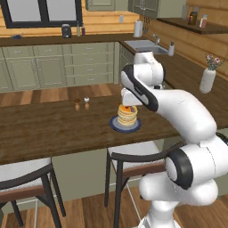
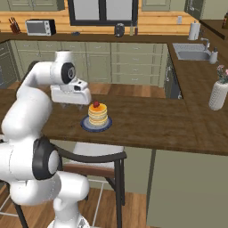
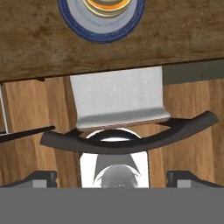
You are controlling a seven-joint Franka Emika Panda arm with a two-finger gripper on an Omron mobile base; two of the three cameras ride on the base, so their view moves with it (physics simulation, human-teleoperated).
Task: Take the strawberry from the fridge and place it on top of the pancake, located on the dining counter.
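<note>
We see two small shakers [image 1: 82, 104] standing side by side, one dark-capped, one white-capped. A white vase [image 1: 207, 80] with pink flowers sits near a steel sink [image 2: 191, 51]. A paper towel roll [image 2: 193, 30] stands beside it. A microwave [image 2: 40, 27] rests on the wall-side worktop [image 2: 53, 37]. A white-seated stool [image 3: 118, 98] stands on the wooden floor [image 3: 192, 100].

Arm bent forward, end effector [image 3: 112, 177] spread wide, pointing down
</note>
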